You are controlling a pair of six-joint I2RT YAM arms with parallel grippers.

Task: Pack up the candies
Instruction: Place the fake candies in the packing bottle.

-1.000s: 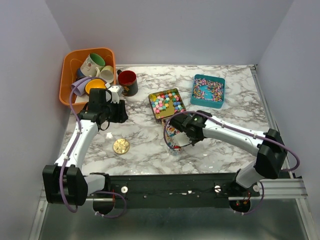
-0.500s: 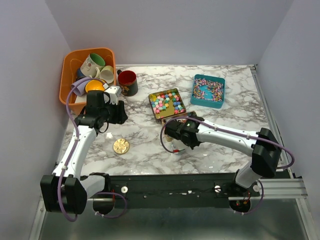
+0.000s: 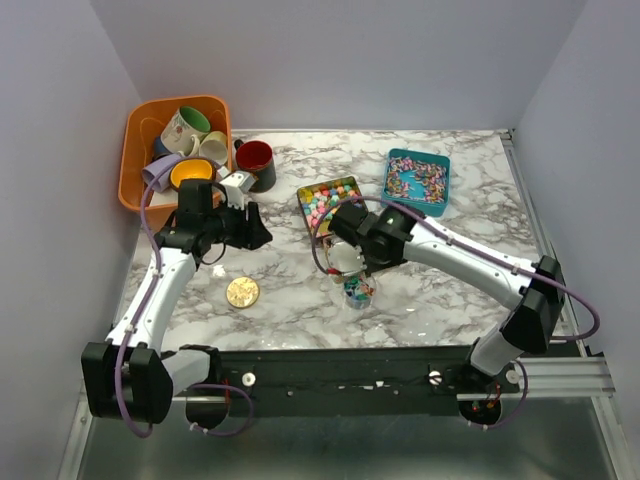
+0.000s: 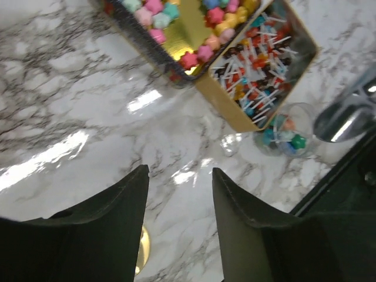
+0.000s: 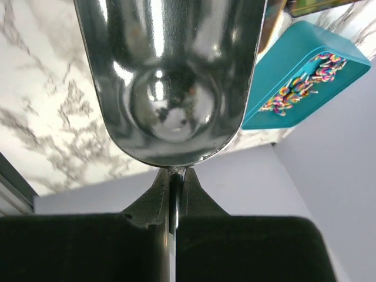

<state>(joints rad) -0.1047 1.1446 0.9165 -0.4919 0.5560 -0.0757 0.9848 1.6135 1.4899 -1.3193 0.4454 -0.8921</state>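
Observation:
The candies (image 3: 322,197) are small bright sweets in an open gold tin (image 3: 312,222); in the left wrist view small sweets on white sticks fill a separate box beside it. A small glass jar (image 3: 358,292) (image 4: 285,138) holds a few sweets. My right gripper (image 3: 358,245) (image 5: 176,176) is shut on the handle of a metal scoop (image 3: 344,260) (image 5: 170,76), whose bowl is empty, between the jar and the gold tin. Left of the tin, my left gripper (image 3: 256,228) (image 4: 179,176) hangs open over bare marble with nothing in it.
A teal tin (image 3: 416,181) (image 5: 299,76) of small mixed-colour pieces sits at the back right. A flat gold lid (image 3: 242,292) (image 4: 143,249) lies front left. An orange basket (image 3: 135,150) of mugs and a red mug (image 3: 256,165) stand at the back left.
My right gripper has moved the scoop off the jar and back toward the gold tin, so the jar now shows. The left gripper has shifted slightly to the right.

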